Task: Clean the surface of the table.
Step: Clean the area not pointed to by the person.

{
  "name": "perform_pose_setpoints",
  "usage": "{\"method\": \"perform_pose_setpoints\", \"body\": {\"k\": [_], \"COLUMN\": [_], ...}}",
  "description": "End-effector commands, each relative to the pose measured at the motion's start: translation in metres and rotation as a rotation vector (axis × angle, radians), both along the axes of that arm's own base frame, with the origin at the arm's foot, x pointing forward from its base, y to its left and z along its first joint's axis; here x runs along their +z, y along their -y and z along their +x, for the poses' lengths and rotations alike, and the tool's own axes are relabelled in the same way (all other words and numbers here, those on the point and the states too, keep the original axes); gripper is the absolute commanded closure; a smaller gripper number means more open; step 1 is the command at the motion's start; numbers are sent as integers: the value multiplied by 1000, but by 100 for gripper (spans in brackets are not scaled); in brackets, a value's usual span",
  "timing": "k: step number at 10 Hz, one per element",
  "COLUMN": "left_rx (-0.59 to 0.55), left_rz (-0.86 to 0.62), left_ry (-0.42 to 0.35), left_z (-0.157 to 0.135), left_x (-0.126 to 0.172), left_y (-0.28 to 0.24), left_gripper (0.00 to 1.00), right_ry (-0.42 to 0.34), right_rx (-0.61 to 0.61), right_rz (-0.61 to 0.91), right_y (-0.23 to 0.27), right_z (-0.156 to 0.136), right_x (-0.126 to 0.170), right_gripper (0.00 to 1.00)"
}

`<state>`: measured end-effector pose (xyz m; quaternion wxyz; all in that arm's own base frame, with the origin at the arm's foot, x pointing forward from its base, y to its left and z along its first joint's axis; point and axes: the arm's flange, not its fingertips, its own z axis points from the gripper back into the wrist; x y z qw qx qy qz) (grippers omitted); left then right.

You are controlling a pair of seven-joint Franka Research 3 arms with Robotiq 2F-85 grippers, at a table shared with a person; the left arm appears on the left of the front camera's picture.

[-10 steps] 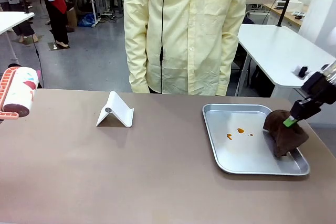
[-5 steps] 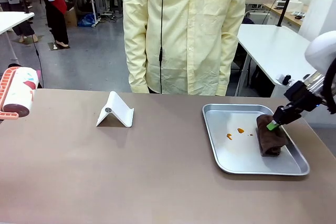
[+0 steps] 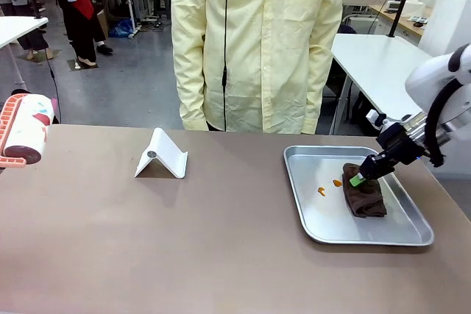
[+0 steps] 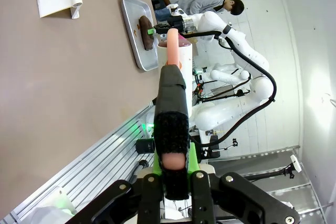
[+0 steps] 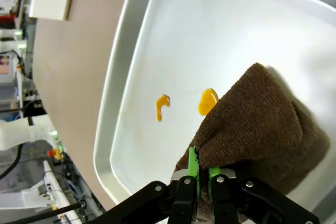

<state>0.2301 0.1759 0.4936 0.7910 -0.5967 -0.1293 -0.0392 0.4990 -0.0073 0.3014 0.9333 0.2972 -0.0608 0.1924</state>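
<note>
The right gripper (image 3: 358, 179), clamped on the brown cloth (image 3: 366, 198), now sits further left across the silver tray (image 3: 309, 211) than a second ago, the cloth reaching the nearest orange spot (image 3: 337, 182).

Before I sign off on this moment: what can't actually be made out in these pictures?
1. Floor of the tray under the brown cloth: covered by the cloth in the front and right wrist views, so any stain beneath cannot be told.
2. The lint roller: cut off by the front view's left edge; in the left wrist view the left gripper and the handle hide most of it.
</note>
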Motion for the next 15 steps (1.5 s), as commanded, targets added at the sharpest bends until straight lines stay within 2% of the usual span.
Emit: {"method": "perform_pose_setpoints", "body": {"k": [1,5,6,7,9,12,15], "left_rx": [0,0,0,0,0,0,0], "left_rz": [-5,-5,-5,-5,-5,-5,-5], "left_ry": [21,21,21,21,21,21,21], "left_z": [0,0,0,0,0,0,0], "left_x": [3,3,3,3,3,3,3], "left_y": [-1,-1,-1,-1,-1,-1,-1], "left_gripper": [81,81,81,81,81,81,81], "right_ry": [53,26,14,-35,-53,3,49], "right_rx": [28,115,114,134,144,78,-76], "right_rz": [60,152,148,125,138,119,109], "right_y": [-12,-63,-79,-92,-100,-82,-33], "right_z": [9,25,25,21,17,18,21], "right_x": [-6,-27,-39,-51,-55,-49,-45], "right_gripper": [93,93,93,93,93,93,93]}}
